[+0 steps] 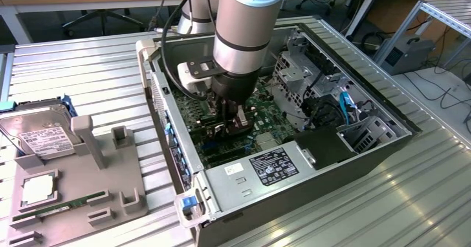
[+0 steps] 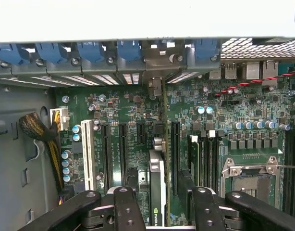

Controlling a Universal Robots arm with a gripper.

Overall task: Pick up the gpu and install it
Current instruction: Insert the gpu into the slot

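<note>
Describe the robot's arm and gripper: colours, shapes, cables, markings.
The arm is a silver-grey cylindrical tube with a dark band, ending in a black wrist section. A white block with a black plate sits on the wrist, and black cables run down beside it. The gripper is black, its links studded with round pivot screws.

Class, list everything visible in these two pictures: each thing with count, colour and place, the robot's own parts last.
computer case: one, black and grey, open on the metal table
motherboard: one, green, inside the case
gpu: one, black, edge-on at the motherboard's slots
power supply: one, grey, inside the case
holder: one, grey, on the table at the exterior view's left
hard drive: one, silver, on the holder
memory stick: one, green, on the holder
arm: one, grey, reaching into the case
tool: one, black, open, straddling the gpu
</note>
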